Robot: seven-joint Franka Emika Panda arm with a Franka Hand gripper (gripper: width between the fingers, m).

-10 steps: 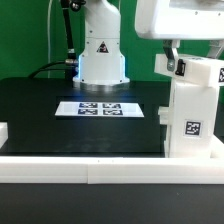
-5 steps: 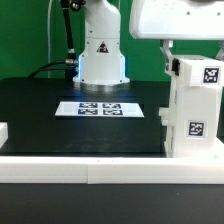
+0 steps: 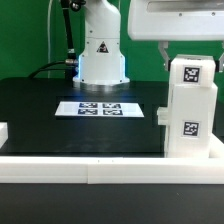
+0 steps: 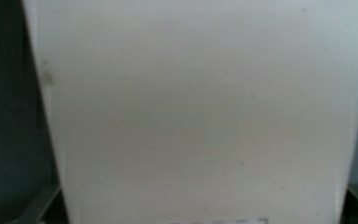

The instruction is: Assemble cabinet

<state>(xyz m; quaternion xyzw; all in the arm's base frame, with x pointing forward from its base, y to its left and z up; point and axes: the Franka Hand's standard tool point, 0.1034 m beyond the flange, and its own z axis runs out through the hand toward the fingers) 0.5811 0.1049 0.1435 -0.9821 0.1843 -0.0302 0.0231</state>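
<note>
The cabinet (image 3: 190, 110) is a tall white box with square tags on its faces. It stands upright at the exterior view's right, on the black table's (image 3: 60, 125) edge by the white rail. My gripper (image 3: 187, 56) comes down from above onto its top. One dark finger (image 3: 165, 58) shows at its upper left side and the other shows at its upper right side. The jaws appear shut on the cabinet. In the wrist view the cabinet's plain white face (image 4: 202, 110) fills almost the whole picture, and the fingertips do not show clearly.
The marker board (image 3: 100, 108) lies flat in the middle of the table. The arm's white base (image 3: 102, 55) stands behind it. A long white rail (image 3: 90, 168) runs along the front. A small white block (image 3: 3, 131) sits at the left edge.
The gripper and the cabinet's top have turned in place. The cabinet's top has turned from an angled pose to a straight one, its tag now facing the camera squarely.
</note>
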